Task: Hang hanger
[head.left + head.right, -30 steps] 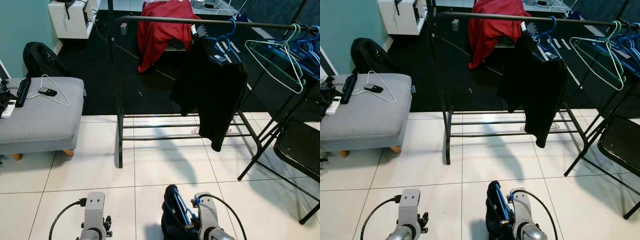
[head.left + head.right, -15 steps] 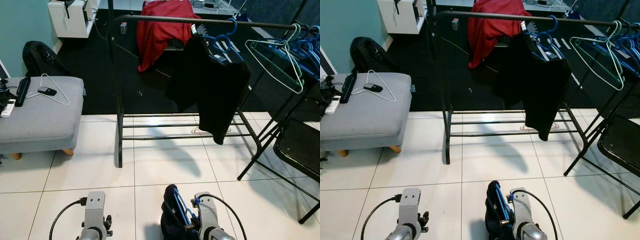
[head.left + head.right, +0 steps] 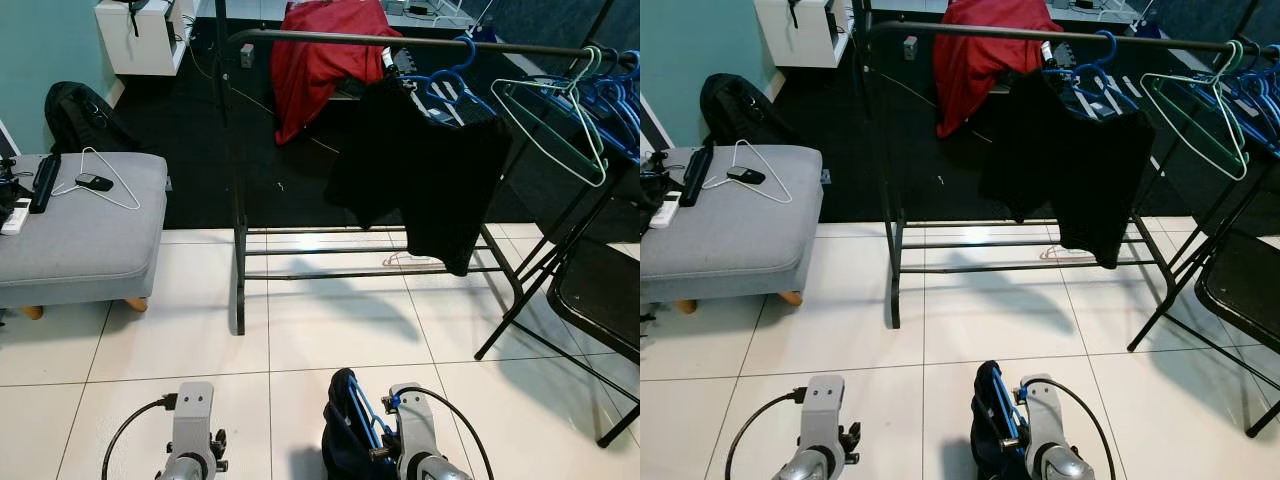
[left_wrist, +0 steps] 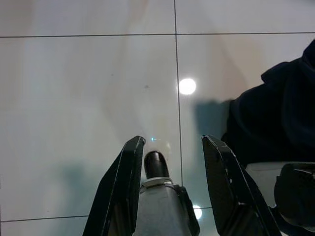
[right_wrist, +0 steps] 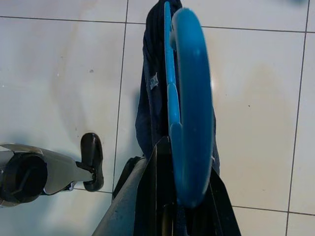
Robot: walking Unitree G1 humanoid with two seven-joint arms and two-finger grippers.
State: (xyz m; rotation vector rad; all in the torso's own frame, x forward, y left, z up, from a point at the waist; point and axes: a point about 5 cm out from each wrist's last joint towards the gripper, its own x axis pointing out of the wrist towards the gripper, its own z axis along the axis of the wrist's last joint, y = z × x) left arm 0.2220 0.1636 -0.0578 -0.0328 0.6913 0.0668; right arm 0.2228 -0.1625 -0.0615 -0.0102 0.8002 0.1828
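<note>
Right wrist view: right gripper (image 5: 174, 196) clamps blue hanger (image 5: 189, 113) carrying dark garment (image 5: 152, 98), low before clothes rail (image 3: 400, 42); left gripper (image 4: 170, 147) open, empty.

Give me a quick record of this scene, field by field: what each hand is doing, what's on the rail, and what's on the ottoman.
right hand: shut on blue plastic hanger carrying a dark garment, held low over the white tiled floor
left hand: open, idle
black metal clothes rail: black garment, empty green and blue hangers
grey ottoman: white wire hanger
</note>
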